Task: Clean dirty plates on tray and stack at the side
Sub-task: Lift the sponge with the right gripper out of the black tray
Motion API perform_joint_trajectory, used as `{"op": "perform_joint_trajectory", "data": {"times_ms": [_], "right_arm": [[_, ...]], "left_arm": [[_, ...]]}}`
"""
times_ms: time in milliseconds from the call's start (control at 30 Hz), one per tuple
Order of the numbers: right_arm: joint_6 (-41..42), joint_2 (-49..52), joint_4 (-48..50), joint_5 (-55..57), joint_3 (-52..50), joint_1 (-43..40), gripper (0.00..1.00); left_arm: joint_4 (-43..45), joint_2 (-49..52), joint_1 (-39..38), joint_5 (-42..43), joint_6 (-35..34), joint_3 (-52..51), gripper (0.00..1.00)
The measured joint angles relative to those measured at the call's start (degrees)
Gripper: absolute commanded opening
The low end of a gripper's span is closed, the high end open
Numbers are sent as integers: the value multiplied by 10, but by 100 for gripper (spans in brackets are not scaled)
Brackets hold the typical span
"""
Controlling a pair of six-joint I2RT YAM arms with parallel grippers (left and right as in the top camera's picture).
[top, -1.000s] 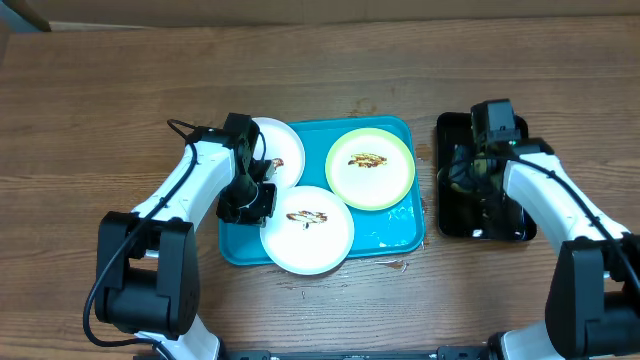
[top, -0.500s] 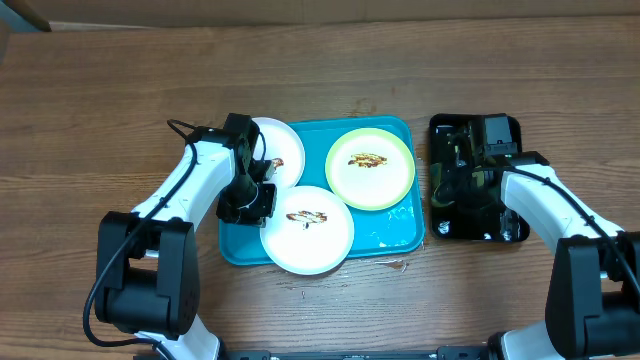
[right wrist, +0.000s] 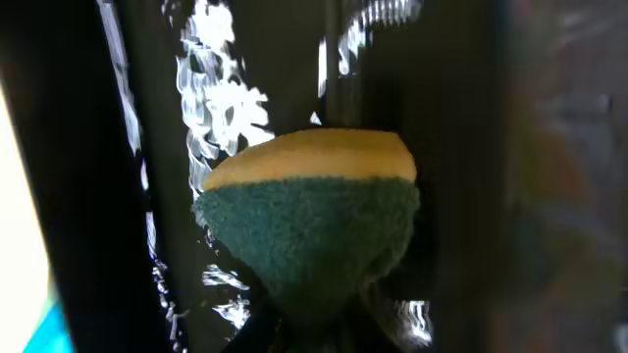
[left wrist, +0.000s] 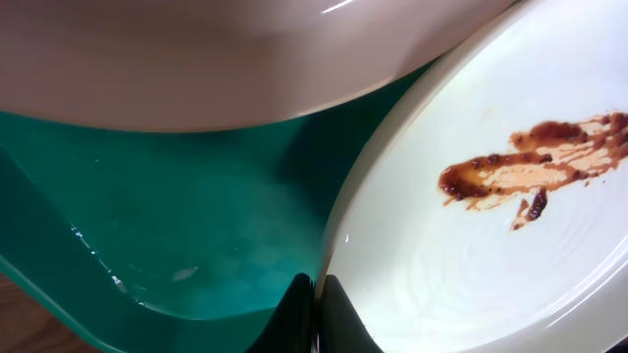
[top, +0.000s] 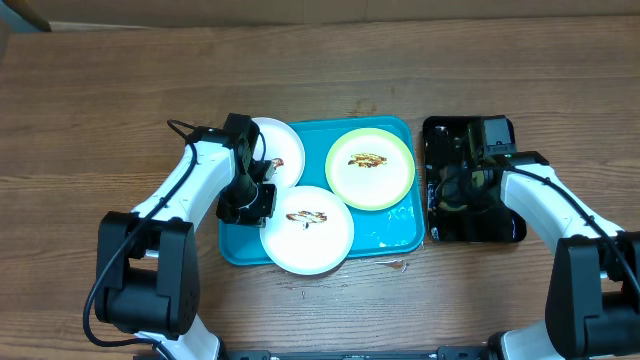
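My left hand (top: 246, 202) is pinched shut on the near-left rim of the small round white plate with the brown sauce smear (top: 307, 228). That plate sits at the front of the large turquoise-blue rectangular plastic tray (top: 395, 235). Two more are on the tray: a second small white plate (top: 280, 148) back left and a pale yellow-green round plate (top: 370, 167) back right, both smeared.

My right hand (top: 458, 185) is over the narrow black plastic tray (top: 505, 225), clamped on a yellow-and-green sponge (right wrist: 309, 221). Nothing is wiped yet and nothing is stacked on the wooden counter (top: 120, 90).

Step in hand, I judge: work the sponge down in the black tray, then carry it to the held plate. Lift it clear of both tray rims. Land the green face flat on the smear. Press lightly and hold the left pinch firm, since the tray floor looks wet and the plate could skate.
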Motion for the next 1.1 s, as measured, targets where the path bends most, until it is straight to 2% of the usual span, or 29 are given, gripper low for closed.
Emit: {"op": "perform_joint_trajectory", "data": {"times_ms": [133, 200, 267, 300, 567, 833, 1100], "right_arm": [[22, 0, -15, 25, 2, 0, 18], [27, 0, -18, 32, 0, 0, 35], [35, 0, -9, 36, -7, 0, 58], [34, 0, -4, 36, -11, 0, 62], [40, 0, -11, 40, -21, 0, 62], [40, 0, -58, 47, 54, 0, 64], [40, 0, -69, 48, 57, 0, 58]], "left_arm": [[0, 0, 0, 0, 0, 0, 4], [0, 0, 0, 0, 0, 0, 4], [0, 0, 0, 0, 0, 0, 4], [0, 0, 0, 0, 0, 0, 4], [0, 0, 0, 0, 0, 0, 4], [0, 0, 0, 0, 0, 0, 4], [0, 0, 0, 0, 0, 0, 4]]}}
